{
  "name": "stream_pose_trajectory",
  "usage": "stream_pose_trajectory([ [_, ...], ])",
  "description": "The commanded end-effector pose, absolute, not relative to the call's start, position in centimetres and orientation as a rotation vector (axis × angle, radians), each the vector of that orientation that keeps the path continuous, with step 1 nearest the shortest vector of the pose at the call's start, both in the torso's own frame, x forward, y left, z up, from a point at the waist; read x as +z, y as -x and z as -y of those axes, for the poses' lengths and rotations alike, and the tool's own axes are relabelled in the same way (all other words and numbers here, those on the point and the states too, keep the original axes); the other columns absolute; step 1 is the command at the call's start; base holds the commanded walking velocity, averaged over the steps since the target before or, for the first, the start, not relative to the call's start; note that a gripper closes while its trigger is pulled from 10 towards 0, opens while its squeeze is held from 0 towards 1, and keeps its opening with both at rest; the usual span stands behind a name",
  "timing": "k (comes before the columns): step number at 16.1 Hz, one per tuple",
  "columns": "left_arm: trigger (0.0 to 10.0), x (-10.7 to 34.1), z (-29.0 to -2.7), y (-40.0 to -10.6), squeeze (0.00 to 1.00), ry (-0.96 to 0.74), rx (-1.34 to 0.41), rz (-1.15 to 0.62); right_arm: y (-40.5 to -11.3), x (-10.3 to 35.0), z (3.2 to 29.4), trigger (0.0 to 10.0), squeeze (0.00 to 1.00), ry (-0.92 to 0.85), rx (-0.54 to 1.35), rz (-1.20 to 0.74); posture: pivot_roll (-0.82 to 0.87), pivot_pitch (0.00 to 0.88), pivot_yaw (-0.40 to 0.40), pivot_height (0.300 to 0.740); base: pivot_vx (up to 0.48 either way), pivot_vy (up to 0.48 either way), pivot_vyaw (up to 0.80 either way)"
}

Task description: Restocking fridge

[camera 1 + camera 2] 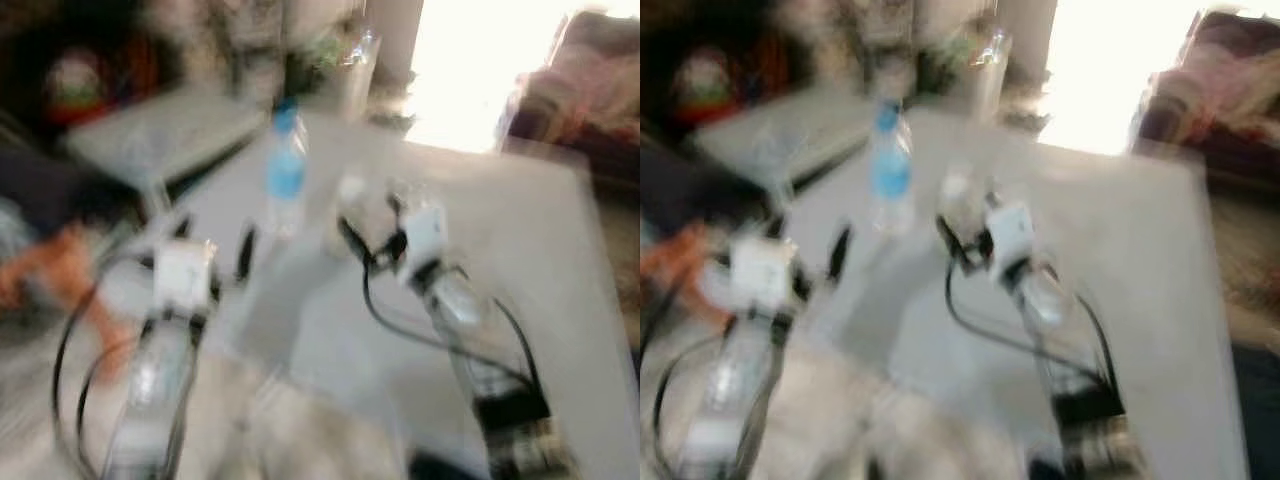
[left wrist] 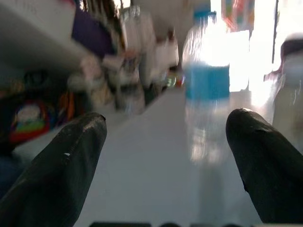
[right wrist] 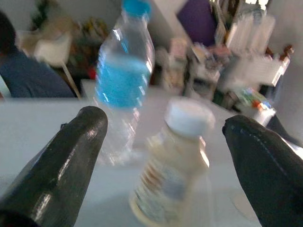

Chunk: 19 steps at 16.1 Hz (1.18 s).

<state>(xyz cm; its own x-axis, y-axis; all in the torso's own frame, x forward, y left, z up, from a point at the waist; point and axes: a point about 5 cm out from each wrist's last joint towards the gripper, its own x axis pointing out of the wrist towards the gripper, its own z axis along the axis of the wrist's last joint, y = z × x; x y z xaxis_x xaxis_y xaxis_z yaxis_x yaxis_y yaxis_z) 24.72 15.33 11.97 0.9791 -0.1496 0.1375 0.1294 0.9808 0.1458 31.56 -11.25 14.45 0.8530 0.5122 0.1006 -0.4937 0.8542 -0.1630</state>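
A clear water bottle (image 1: 285, 170) with a blue cap and blue label stands upright on the grey table (image 1: 520, 230). Right of it stands a smaller pale bottle (image 3: 176, 163) with a white cap. My right gripper (image 1: 355, 215) is open, and the small bottle sits just ahead between its fingers (image 3: 61, 165). My left gripper (image 1: 215, 250) is open too, a short way in front of the water bottle (image 2: 207, 80), holding nothing. The head views are blurred.
A person (image 1: 45, 240) in dark clothes sits at the left of the table. A second low grey table (image 1: 160, 130) and cluttered shelves (image 2: 128, 66) lie beyond. A couch (image 1: 590, 90) stands far right, next to a bright window.
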Motion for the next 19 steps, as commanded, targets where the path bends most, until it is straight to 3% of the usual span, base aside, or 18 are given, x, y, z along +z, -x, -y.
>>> stream_pose_trajectory([
  [1, 10.0, 12.7, -14.9, -25.2, 0.0, -0.151, -0.161, 0.172, -32.1, 14.7, 11.4, 10.0, 0.0, 0.121, 0.527, 0.141, 0.03, 0.0, -0.005, 0.74, 0.0, 0.0, 0.0],
  [11, 10.0, 12.8, -15.0, -24.5, 0.0, -0.168, -0.193, 0.147, -34.3, 16.2, 13.6, 10.0, 0.0, 0.114, 0.358, 0.204, 0.06, 0.01, 0.02, 0.74, 0.0, 0.0, 0.0],
  [19, 10.0, 13.1, -16.1, -23.3, 0.0, -0.214, -0.206, 0.109, -35.9, 17.4, 11.3, 10.0, 0.0, 0.057, 0.463, 0.199, 0.12, 0.067, 0.053, 0.74, 0.0, 0.0, 0.0],
])
